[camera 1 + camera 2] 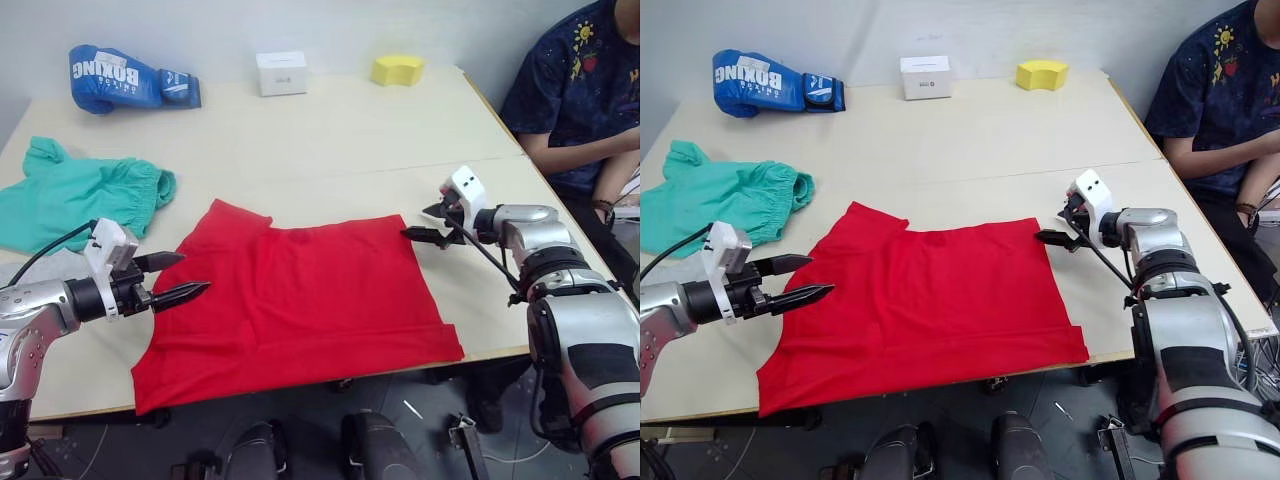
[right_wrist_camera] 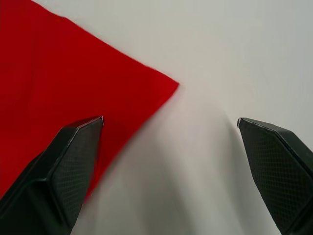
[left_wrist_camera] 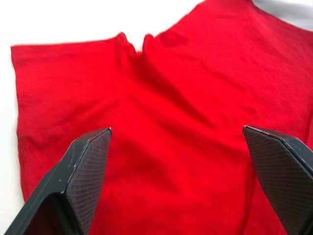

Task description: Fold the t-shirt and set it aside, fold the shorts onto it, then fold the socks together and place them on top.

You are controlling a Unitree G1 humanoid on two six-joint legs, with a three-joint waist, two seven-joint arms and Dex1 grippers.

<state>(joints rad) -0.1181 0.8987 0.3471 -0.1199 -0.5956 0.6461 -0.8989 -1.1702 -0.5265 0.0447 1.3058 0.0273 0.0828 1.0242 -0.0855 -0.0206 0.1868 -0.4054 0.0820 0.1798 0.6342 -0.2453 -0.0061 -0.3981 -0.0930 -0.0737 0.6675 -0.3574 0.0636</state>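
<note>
From my head, the red t-shirt (image 1: 300,300) lies spread flat at the table's (image 1: 350,140) near edge, the teal shorts (image 1: 80,190) crumpled to its left. My left wrist: left gripper (image 3: 178,183) spread wide, empty, over wrinkled red cloth. My right wrist: right gripper (image 2: 168,169) wide open, empty, at the shirt's corner

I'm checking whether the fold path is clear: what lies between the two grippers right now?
Seen from the left eye, only the spread red t-shirt lies between the left gripper and the right gripper; nothing else sits on it.
</note>
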